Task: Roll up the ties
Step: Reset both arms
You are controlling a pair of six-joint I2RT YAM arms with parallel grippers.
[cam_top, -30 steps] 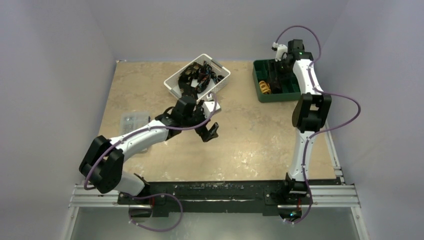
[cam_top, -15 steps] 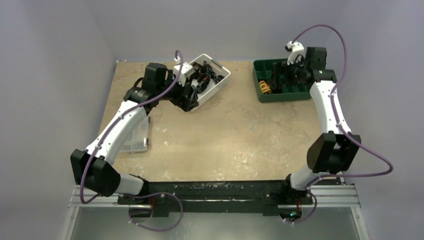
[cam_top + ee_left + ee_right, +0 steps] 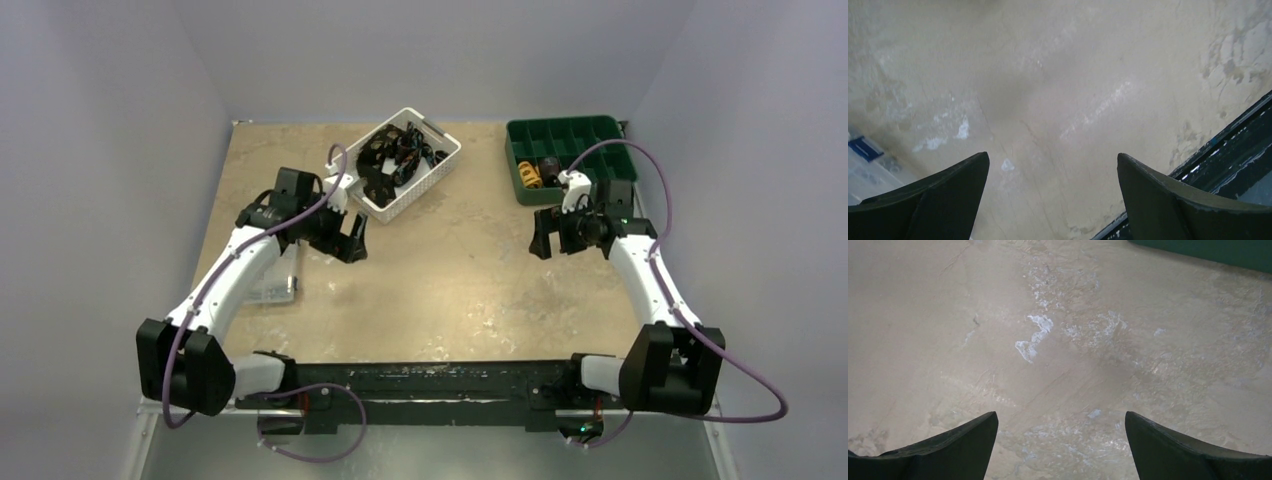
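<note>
1. Both arms have pulled back: the left gripper (image 3: pixel 352 240) has come away from the white basket (image 3: pixel 421 188), and the right gripper (image 3: pixel 541 236) from the green tray (image 3: pixel 513 150).
2. Each gripper hangs over bare desk (image 3: pixel 450 290), fingers spread wide, holding nothing.
3. The ties (image 3: pixel 398 152) lie tangled inside the basket at the desk's far side.

Pale lavender walls (image 3: pixel 110 130) enclose a beige, stone-patterned bench (image 3: pixel 470 290) with whitish scuffs, evenly lit; a black rail (image 3: pixel 430 379) edges it.
</note>
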